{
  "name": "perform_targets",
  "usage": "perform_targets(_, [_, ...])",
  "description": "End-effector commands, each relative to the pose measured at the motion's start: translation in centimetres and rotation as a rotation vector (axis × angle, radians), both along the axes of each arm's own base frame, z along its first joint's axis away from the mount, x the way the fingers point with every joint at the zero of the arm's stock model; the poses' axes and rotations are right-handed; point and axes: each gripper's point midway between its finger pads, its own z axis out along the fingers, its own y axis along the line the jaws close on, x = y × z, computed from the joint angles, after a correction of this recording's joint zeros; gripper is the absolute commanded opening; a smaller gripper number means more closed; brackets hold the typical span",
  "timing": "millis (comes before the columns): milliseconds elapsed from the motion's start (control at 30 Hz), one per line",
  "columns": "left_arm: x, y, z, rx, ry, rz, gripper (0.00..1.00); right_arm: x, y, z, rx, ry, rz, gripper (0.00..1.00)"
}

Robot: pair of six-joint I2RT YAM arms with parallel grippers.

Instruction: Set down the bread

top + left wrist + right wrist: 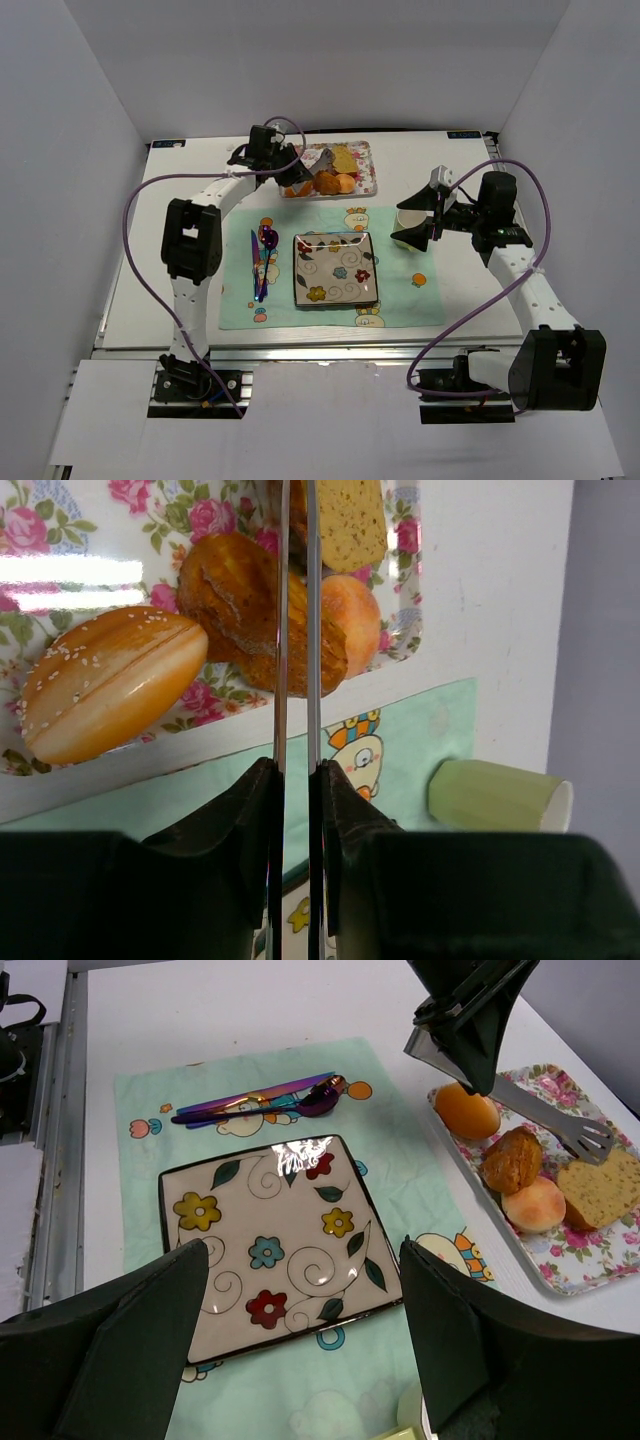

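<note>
The bread (600, 1190), a golden-yellow slice, lies on the floral tray (560, 1260) at the table's back; it also shows in the left wrist view (352, 520) and the top view (343, 159). My left gripper (295, 770) (288, 166) is shut on metal tongs (545, 1115) (283, 630). The tong tips hover over the tray beside the bread and the brown roll (512, 1158), with nothing between them. The flowered square plate (335, 290) (230, 1290) sits empty on the mint placemat (400, 300). My right gripper (303, 1250) (420, 222) is open and empty to the plate's right.
The tray also holds a sesame bun (110, 680) and a round orange piece (533, 1203). A pale green cup (408, 218) (495, 795) lies by my right gripper. Purple cutlery (262, 262) lies left of the plate. White walls enclose the table.
</note>
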Motion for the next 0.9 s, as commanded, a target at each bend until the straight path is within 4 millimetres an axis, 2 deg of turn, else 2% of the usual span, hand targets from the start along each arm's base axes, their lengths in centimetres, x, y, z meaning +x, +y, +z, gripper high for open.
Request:
perform_targets(0, [0.9,-0.3,10.0,-0.125,-0.191,0.018,0.0,-0.4,0.0,1.7,0.014,-0.062,0.014,0.82])
perform_targets(33, [1.1,-0.4,11.9,-0.165,-0.24,0.024,0.0,-0.5,0.0,1.7,0.014,-0.062,0.014,0.82])
perform_targets(67, [0.5,-0.2,15.0,-0.203,-0.296,0.032,0.0,-0.5,-0.1,1.7,0.014,-0.06,0.013,0.82])
perform_targets(133, [-0.1,0.3,16.7,-0.227,-0.325,0.052,0.0,-0.4,-0.1,1.7,0.013,-0.06,0.012,0.82])
perform_targets(167, [-1.1,0.5,18.6,-0.236,-0.356,0.049,0.0,-0.4,-0.1,1.8,0.013,-0.06,0.01,0.82])
perform_targets(200, [-1.7,0.7,19.1,-0.239,-0.364,0.049,0.0,-0.4,-0.2,1.8,0.012,-0.06,0.009,0.82])
perform_targets(233, [-2.5,0.9,17.8,-0.226,-0.333,0.046,0.0,-0.4,-0.2,1.8,0.012,-0.06,0.009,0.82])
perform_targets(267, [-3.3,1.1,17.6,-0.219,-0.322,0.035,0.0,-0.4,-0.2,2.0,0.011,-0.068,0.008,0.82])
perform_targets(300, [-4.7,1.4,18.5,-0.216,-0.332,0.022,0.0,-0.3,-0.2,2.1,0.01,-0.075,0.008,0.82])
perform_targets(333, [-5.8,1.7,17.8,-0.194,-0.323,0.002,0.0,-0.5,-0.3,1.8,0.006,-0.048,0.004,0.82])
perform_targets(367, [-7.8,1.9,14.7,-0.168,-0.242,-0.025,0.0,-0.4,-0.3,2.0,0.001,-0.064,0.002,0.82])
perform_targets(400, [-9.3,2.1,13.8,-0.164,-0.215,-0.046,0.0,-0.3,-0.4,2.1,-0.003,-0.067,-0.003,0.82])
perform_targets(433, [-12.2,2.4,12.0,-0.162,-0.171,-0.072,0.0,-0.2,-0.6,2.1,-0.006,-0.068,-0.01,0.82])
perform_targets(500, [-15.9,2.6,10.6,-0.171,-0.126,-0.118,0.0,-0.1,-0.7,2.3,-0.009,-0.076,-0.015,0.82])
perform_targets(533, [-18.2,3.2,11.3,-0.16,-0.148,-0.14,0.0,-0.1,-0.7,2.3,-0.01,-0.076,-0.016,0.82])
perform_targets(567, [-20.4,3.8,8.5,-0.15,-0.082,-0.147,0.0,-0.1,-0.8,2.2,-0.012,-0.074,-0.018,0.82])
perform_targets(600, [-21.9,4.0,8.0,-0.153,-0.066,-0.16,0.0,-0.1,-0.8,2.3,-0.014,-0.077,-0.019,0.82])
perform_targets(633, [-23.7,4.6,8.4,-0.146,-0.081,-0.175,0.0,0.1,-0.9,2.5,-0.015,-0.078,-0.021,0.82])
perform_targets(667, [-24.8,4.9,7.9,-0.143,-0.072,-0.184,0.0,0.0,-0.9,2.4,-0.016,-0.072,-0.02,0.82])
perform_targets(700, [-26.2,5.2,6.3,-0.136,-0.031,-0.189,0.0,0.1,-0.9,2.4,-0.017,-0.072,-0.018,0.82])
perform_targets(733, [-27.3,5.5,5.7,-0.126,-0.008,-0.201,0.0,0.2,-0.9,2.5,-0.017,-0.071,-0.016,0.82])
perform_targets(767, [-28.1,5.7,5.9,-0.122,-0.022,-0.205,0.0,0.2,-0.9,2.5,-0.016,-0.067,-0.015,0.82])
perform_targets(867, [-29.5,6.4,4.5,-0.092,0.003,-0.212,0.0,0.3,-0.8,2.6,-0.013,-0.058,-0.01,0.82])
